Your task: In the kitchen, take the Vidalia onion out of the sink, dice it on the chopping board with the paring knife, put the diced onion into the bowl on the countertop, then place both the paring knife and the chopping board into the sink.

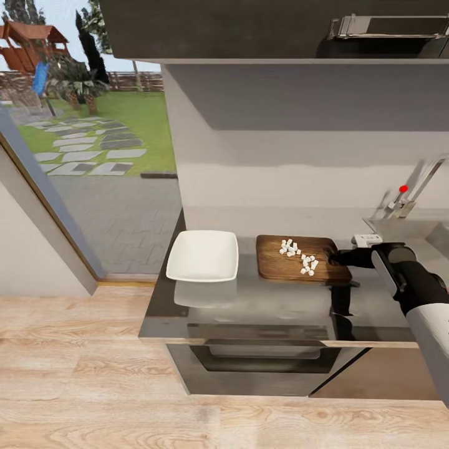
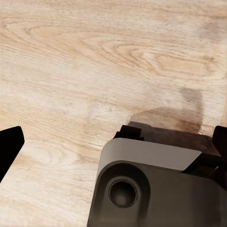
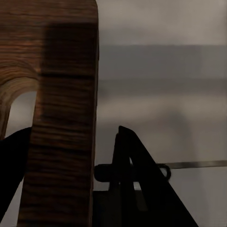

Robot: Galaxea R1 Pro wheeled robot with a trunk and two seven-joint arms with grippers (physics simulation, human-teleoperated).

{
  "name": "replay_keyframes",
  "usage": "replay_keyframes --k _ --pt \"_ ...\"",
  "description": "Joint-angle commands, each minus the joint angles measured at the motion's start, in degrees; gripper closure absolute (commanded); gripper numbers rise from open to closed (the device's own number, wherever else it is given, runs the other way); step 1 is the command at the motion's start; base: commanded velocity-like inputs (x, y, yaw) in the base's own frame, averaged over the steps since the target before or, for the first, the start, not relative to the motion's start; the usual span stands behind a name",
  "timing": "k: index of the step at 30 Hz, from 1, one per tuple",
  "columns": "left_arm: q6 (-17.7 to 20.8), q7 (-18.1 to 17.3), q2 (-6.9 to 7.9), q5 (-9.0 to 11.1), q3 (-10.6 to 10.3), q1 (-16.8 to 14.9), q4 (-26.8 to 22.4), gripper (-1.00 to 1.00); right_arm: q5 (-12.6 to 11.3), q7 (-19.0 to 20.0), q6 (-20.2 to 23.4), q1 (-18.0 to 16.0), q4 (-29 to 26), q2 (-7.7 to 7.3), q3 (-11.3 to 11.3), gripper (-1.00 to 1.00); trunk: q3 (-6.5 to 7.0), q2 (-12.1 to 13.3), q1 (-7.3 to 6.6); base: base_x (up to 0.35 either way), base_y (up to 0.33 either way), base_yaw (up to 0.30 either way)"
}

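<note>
Right gripper (image 1: 332,254) jaws straddle the dark brown wooden chopping board (image 1: 280,267) at its slotted end (grip unclear); white onion dice (image 1: 298,254) on top; white squarish bowl (image 1: 202,255) beside; left jaws spread over floor.

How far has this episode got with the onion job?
Done: onion is diced, white pieces lying on the chopping board. In hand: right gripper is at the board's handle end, fingers straddling its edge in the right wrist view; grip unclear. Left: bowl is empty, so dice must go in, then knife and board go into the sink.
</note>
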Motion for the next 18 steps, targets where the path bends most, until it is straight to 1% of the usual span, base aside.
replay_keyframes --k 1,15,16,18 --pt "-0.31 0.14 -0.05 0.29 -0.49 -0.09 0.23 -1.00 0.41 -0.02 0.42 -0.04 0.57 -0.08 0.26 1.00 -0.06 -0.03 0.01 0.000 0.000 0.000" --pt "-0.31 0.14 -0.05 0.29 -0.49 -0.09 0.23 -1.00 0.35 0.06 0.50 0.00 0.55 0.17 0.20 1.00 0.08 -0.03 0.01 0.000 0.000 0.000" --pt "-0.31 0.14 -0.05 0.29 -0.49 -0.09 0.23 -1.00 0.28 0.07 0.51 -0.01 0.55 0.17 0.18 1.00 0.16 -0.03 0.01 0.000 0.000 0.000" --pt "-0.31 0.14 -0.05 0.29 -0.47 -0.09 0.23 -1.00 -0.69 0.01 0.53 -0.01 0.55 0.11 0.20 1.00 0.33 -0.03 0.01 0.000 0.000 0.000"
